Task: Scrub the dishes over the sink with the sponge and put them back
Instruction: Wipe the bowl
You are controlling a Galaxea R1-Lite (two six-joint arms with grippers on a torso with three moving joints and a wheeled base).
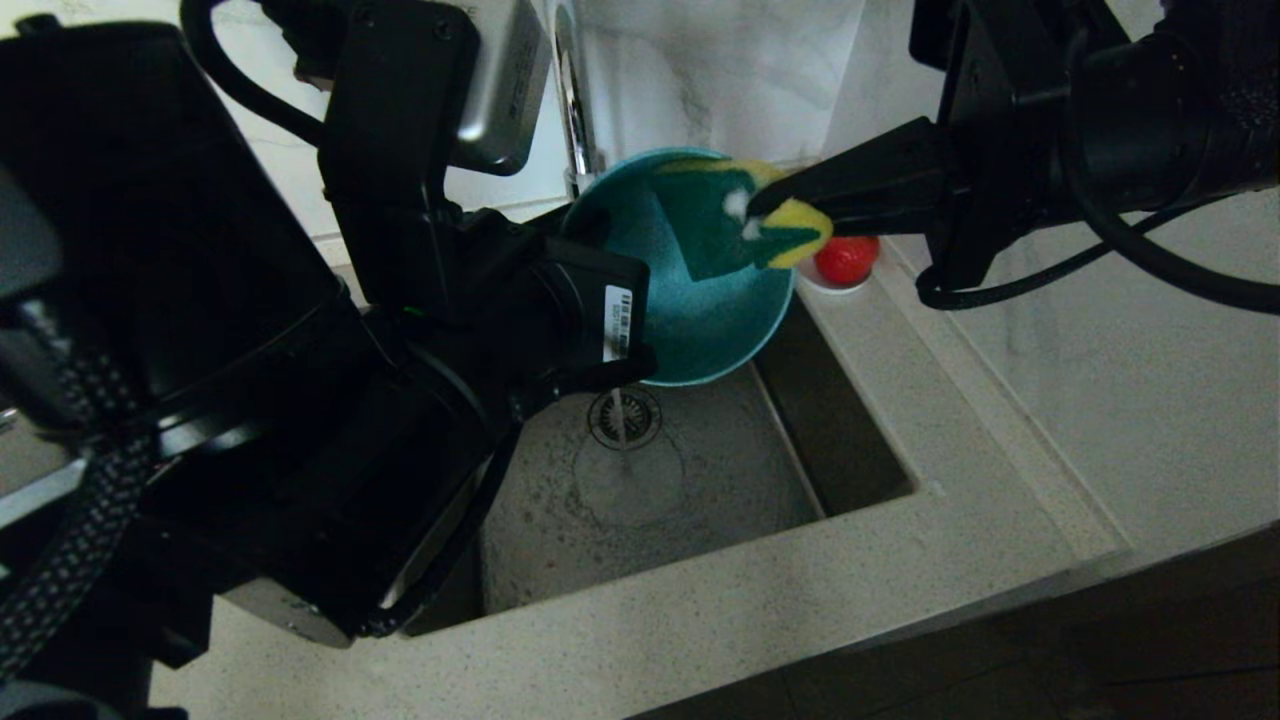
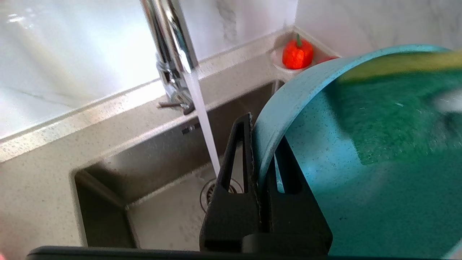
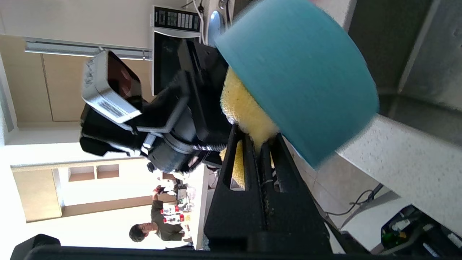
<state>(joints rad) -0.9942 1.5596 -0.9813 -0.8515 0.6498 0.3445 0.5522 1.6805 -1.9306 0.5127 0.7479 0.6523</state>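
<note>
The teal-blue bowl (image 1: 705,320) hangs tilted over the sink (image 1: 700,500), its hollow facing the right arm. My left gripper (image 1: 640,362) is shut on the bowl's lower left rim; in the left wrist view the gripper (image 2: 263,144) has one finger outside the bowl (image 2: 361,209) and one inside. My right gripper (image 1: 765,210) comes in from the right, shut on the sponge (image 1: 715,230), whose green face lies against the inside of the bowl. In the right wrist view the gripper (image 3: 256,139) pinches the yellow sponge (image 3: 245,108) beside the bowl's outer wall (image 3: 299,79).
The chrome tap (image 2: 169,43) runs, and its stream (image 2: 204,122) falls past the bowl to the drain strainer (image 1: 624,417). A red fruit (image 1: 846,260) on a white saucer sits at the sink's back right corner. Speckled countertop (image 1: 1000,480) borders the sink.
</note>
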